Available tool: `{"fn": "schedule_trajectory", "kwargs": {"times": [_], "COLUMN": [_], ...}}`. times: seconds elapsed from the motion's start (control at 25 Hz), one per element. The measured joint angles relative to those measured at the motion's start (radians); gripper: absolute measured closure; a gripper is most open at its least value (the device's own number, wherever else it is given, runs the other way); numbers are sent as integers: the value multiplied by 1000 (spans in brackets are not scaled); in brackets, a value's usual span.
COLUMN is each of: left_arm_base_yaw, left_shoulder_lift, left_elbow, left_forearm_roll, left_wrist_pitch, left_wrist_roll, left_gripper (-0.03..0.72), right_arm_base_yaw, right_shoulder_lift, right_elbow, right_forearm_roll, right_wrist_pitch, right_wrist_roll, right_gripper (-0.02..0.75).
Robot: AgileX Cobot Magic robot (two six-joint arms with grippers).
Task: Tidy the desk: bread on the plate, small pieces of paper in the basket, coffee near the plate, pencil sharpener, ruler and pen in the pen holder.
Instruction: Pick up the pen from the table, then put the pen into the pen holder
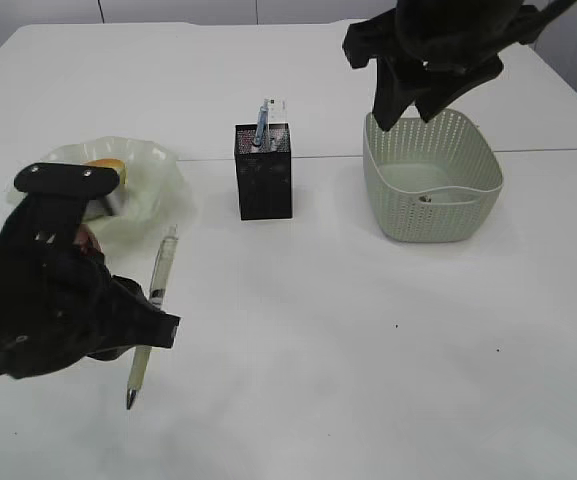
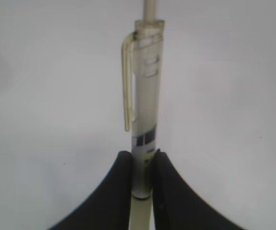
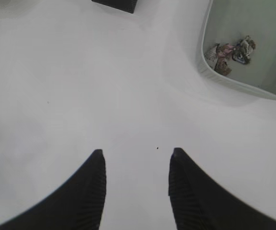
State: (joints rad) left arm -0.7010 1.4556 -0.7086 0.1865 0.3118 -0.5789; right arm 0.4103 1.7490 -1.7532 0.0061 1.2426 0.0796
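Between the narrowed jaws of the left pincer [image 2: 141, 167], the pen [image 2: 145, 120], gripped, up off the desk [image 2: 42, 96].

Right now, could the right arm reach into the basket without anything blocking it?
Probably yes. The right gripper is open and empty above bare desk beside the basket, whose open top holds only small paper wads.

The left arm [image 1: 58, 290] is hiding part of the plate [image 1: 153, 165] and bread [image 1: 106, 166] (coffee too); the pen [image 2: 145, 124] is running off the wrist view's top.
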Motion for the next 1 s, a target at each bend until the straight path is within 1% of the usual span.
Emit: {"fn": "schedule_trajectory", "kwargs": {"times": [0.12, 0.28, 0.4, 0.52, 0.64, 0.76, 0.88, 1.0], "left_arm_base_yaw": [0, 11, 54, 133, 212, 260, 288, 298], "left_shoulder_lift": [-50, -52, -46, -13, 43, 117, 209, 319], "left_elbow": [65, 77, 70, 40, -17, -108, -220, -350], "left_forearm_roll": [85, 216, 252, 260, 265, 267, 268, 268], "left_wrist_pitch": [-167, -324, -454, -580, -679, -734, -778, -808], "left_wrist_roll": [0, 0, 0, 13, 89, 144, 157, 160], "left_gripper": [623, 623, 623, 623, 622, 621, 620, 620], "right_arm_base_yaw": [0, 0, 0, 0, 0, 0, 0, 0], "right_shoulder_lift": [0, 0, 0, 0, 0, 0, 0, 0], "right_elbow": [0, 0, 0, 0, 0, 0, 0, 0], "right_forearm_roll": [11, 26, 35, 38, 41, 42, 42, 42], "right_wrist_pitch": [0, 0, 0, 0, 0, 0, 0, 0], "right_wrist_roll": [0, 0, 0, 0, -2, -10, -33, -63], "right_gripper": [412, 412, 412, 412, 412, 412, 412, 412]}}
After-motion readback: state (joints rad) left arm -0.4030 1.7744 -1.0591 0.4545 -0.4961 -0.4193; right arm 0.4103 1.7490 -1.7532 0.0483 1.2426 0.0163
